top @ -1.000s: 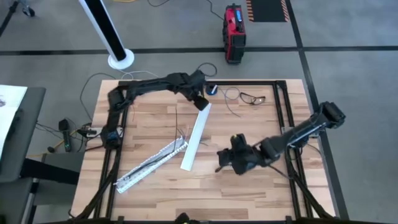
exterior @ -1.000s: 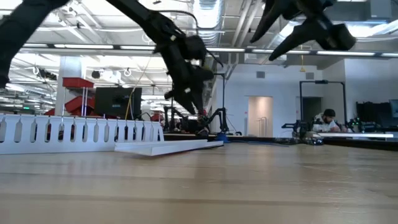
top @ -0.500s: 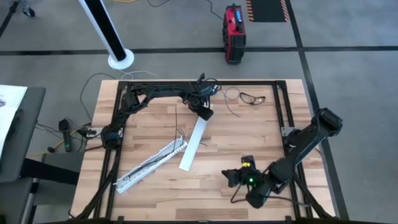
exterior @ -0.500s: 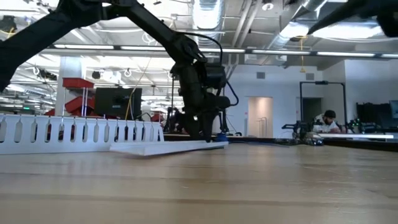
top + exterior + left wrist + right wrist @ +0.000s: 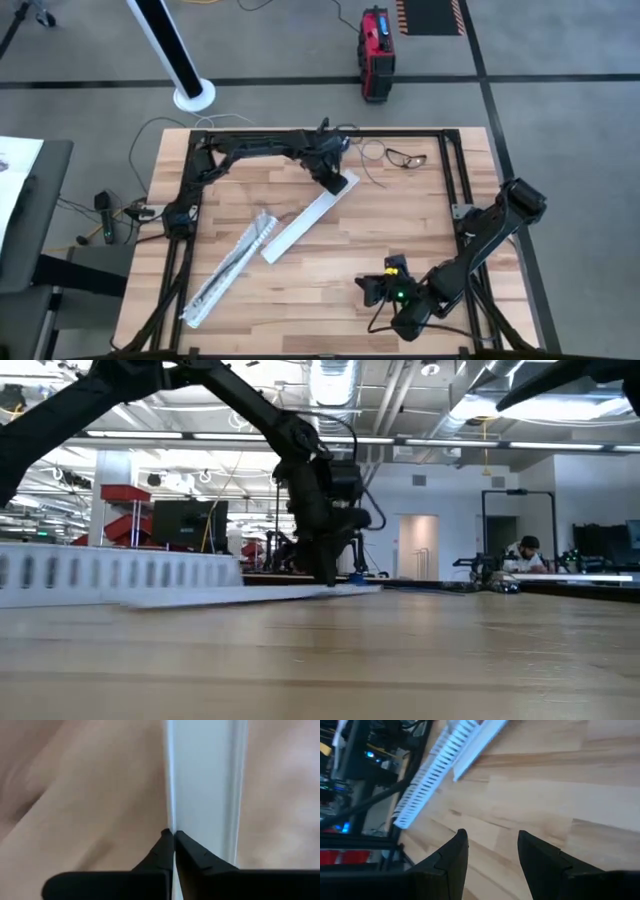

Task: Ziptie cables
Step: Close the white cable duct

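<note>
Left hand (image 5: 340, 183), clenched on the flat strip's (image 5: 300, 217) far end, just swung it sideways, shoving the slotted strip (image 5: 228, 268) too, cables untied.

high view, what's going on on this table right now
The left gripper is down at the far end of the flat white plastic strip, fingers pinched shut on its edge, and the strip lies slanted across the wooden table. A slotted white perforated strip lies beside it, nearer the front left. The right gripper hangs open above the front of the table, holding nothing. No loose wires show in either gripper.
</note>
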Controlling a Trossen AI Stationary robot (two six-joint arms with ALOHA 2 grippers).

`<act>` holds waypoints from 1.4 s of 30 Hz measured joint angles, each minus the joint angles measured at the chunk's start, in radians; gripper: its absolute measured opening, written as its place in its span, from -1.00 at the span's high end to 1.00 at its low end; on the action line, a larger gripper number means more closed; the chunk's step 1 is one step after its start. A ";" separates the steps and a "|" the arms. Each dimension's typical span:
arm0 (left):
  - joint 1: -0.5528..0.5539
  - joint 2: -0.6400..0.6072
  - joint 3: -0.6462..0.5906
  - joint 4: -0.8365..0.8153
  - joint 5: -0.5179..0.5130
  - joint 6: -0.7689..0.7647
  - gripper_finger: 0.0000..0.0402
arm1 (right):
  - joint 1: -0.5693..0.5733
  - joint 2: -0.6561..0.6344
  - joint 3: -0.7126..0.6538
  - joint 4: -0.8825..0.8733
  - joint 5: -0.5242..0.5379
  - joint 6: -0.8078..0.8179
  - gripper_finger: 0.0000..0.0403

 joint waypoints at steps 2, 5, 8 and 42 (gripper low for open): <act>0.000 -0.033 0.002 0.014 0.018 -0.004 1.00 | 0.000 0.000 0.000 -0.031 0.001 0.005 0.19; 0.000 -0.062 0.000 0.060 0.021 -0.005 1.00 | -0.004 0.000 0.000 -0.113 -0.001 0.064 0.19; -0.003 -0.113 0.000 0.099 0.048 -0.001 1.00 | -0.010 0.000 0.000 -0.225 -0.001 0.168 0.19; 0.124 -0.743 0.002 -0.038 0.144 0.306 1.00 | -0.152 -0.023 -0.269 0.355 0.729 0.216 0.12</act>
